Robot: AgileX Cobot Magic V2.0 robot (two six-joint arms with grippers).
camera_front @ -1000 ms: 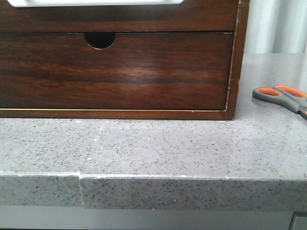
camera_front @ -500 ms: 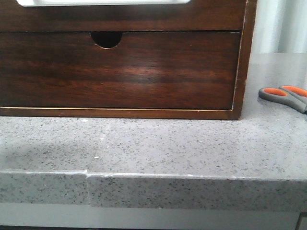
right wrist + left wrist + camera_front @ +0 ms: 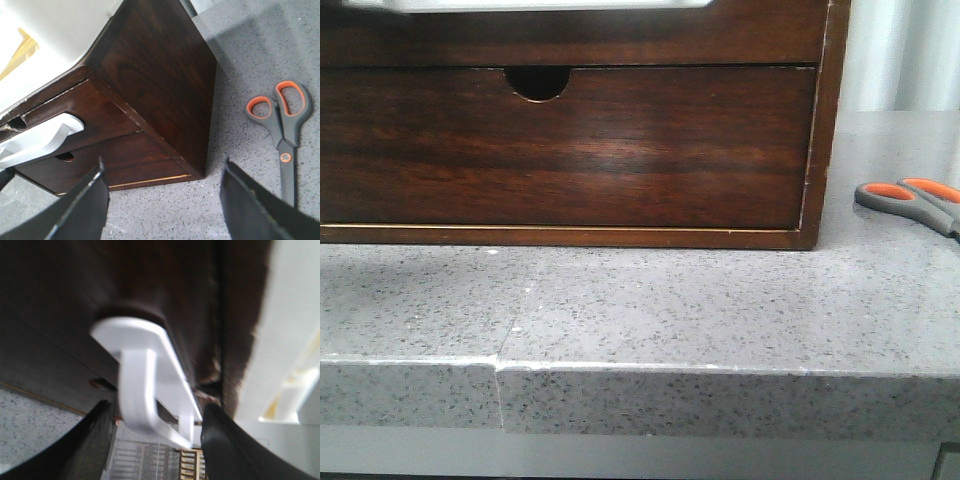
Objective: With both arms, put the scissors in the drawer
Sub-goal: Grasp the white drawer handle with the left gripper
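The scissors (image 3: 910,202), grey handles with orange lining, lie flat on the grey counter to the right of the cabinet; they also show in the right wrist view (image 3: 281,131). The drawer (image 3: 620,35) is the upper one, with a white strip at its top edge (image 3: 520,4). In the left wrist view my left gripper (image 3: 157,440) is open, with the drawer's white handle (image 3: 142,385) between its fingers. My right gripper (image 3: 162,200) is open and empty above the counter, in front of the cabinet's right corner, with the scissors off to one side.
A lower drawer front with a half-round notch (image 3: 537,82) fills the cabinet's bottom. The cabinet's right side wall (image 3: 165,65) stands between the drawers and the scissors. The counter's front edge (image 3: 720,370) runs across, with a seam (image 3: 498,365) at the left.
The whole front view has shifted a little to the right and slightly back. Cabinet and scissors keep their places relative to each other.
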